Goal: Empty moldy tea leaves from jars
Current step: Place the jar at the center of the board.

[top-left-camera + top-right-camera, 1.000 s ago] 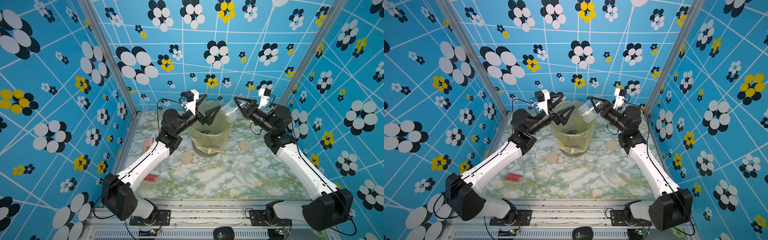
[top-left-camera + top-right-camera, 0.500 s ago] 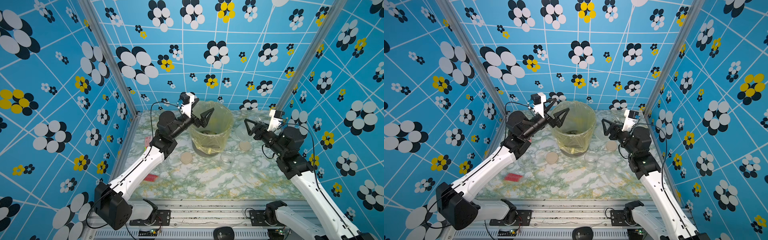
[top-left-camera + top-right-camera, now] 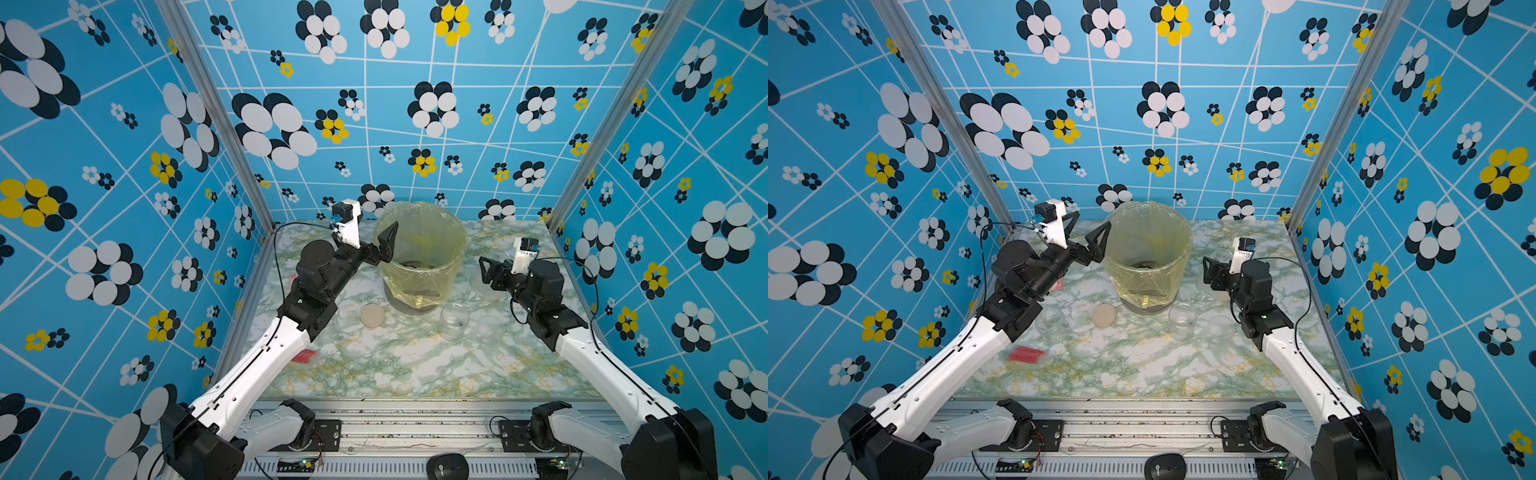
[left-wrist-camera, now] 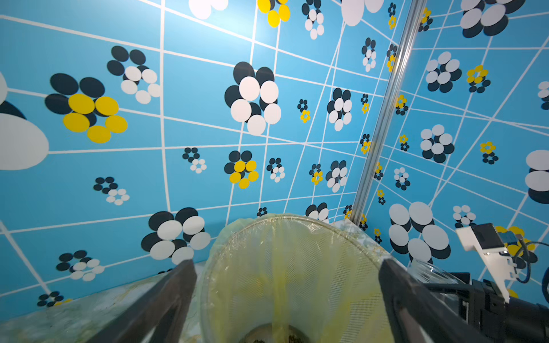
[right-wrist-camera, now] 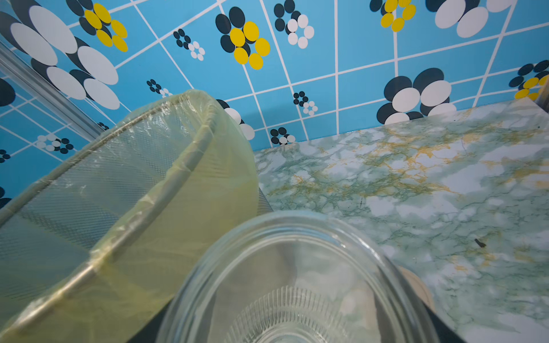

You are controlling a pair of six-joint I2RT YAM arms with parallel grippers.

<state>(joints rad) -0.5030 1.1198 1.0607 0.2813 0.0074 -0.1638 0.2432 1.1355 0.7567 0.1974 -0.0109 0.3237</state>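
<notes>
Because the leaves (image 3: 411, 264) lie as a dark heap at the bottom of the bin (image 3: 419, 286), which stands at the middle of the table's (image 3: 415, 370) back edge, the task reads as nearly complete.

Right gripper (image 3: 493, 269): closed on the held jar (image 5: 297, 282), low beside the bin toward the right edge. No leaves show through its glass. The low position suggests set-down, not pouring. A beige lid (image 5: 416, 285) lies just beneath it. Whether the held jar touches the table cannot be told.

Left gripper (image 3: 1090, 224): jaws spread wide, empty, level with the bin rim on its left side. It is judged to be standing clear.

Middle jar (image 3: 455, 320): upright, open, empty, just in front of the bin.

Left jar (image 3: 1050, 319): upright, open, near the left arm, apparently empty.

Second lid (image 3: 372, 316) and clear lid (image 3: 490, 326): flat in front of the bin, apart from the jars, so every mouth is free for pouring.
</notes>
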